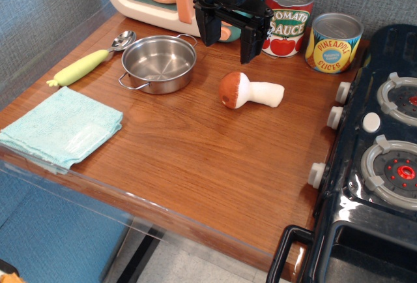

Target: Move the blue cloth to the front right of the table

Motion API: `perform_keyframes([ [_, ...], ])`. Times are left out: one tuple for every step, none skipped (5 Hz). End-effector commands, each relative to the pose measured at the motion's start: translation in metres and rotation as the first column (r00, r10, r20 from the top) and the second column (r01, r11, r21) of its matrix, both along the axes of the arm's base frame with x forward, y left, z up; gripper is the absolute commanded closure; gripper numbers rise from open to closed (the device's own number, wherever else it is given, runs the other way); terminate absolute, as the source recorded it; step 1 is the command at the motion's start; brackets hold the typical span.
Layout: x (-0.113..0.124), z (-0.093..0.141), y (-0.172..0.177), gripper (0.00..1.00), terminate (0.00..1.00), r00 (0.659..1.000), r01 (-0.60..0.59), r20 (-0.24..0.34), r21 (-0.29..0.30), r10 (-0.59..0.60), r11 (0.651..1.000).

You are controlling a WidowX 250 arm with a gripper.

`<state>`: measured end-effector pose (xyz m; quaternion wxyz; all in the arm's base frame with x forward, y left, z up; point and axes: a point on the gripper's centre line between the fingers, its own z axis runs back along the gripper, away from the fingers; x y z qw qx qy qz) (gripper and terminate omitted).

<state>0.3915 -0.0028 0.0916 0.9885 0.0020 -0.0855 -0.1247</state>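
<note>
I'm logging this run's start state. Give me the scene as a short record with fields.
cloth: blue cloth lies flat, folded, at the front left table corner
tool: the tool is open, raised above the table's rear, holding nothing
near tool: steel pot, toy mushroom
back row: tomato sauce can, pineapple can
left: spoon beside the pot
right: black toy stove

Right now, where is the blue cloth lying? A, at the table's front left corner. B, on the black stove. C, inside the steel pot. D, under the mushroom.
A: the blue cloth lies flat at the front left corner of the table, apart from the steel pot.
</note>
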Motion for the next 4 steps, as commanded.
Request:
perform_keyframes([
  [0.0,0.0,0.0,0.0,0.0,1.0,0.0,0.0,0.0,0.0,1.0],
  [-0.028,0.011,0.009,0.0,0.0,0.997,-0.021,0.08,-0.002,0.021,1.0],
  [-0.071,0.02,0.03,0.0,0.0,0.986,-0.075,0.148,0.017,0.072,0.997],
  [-0.122,0.005,0.073,0.0,0.0,0.976,-0.134,0.172,-0.026,0.137,0.991],
])
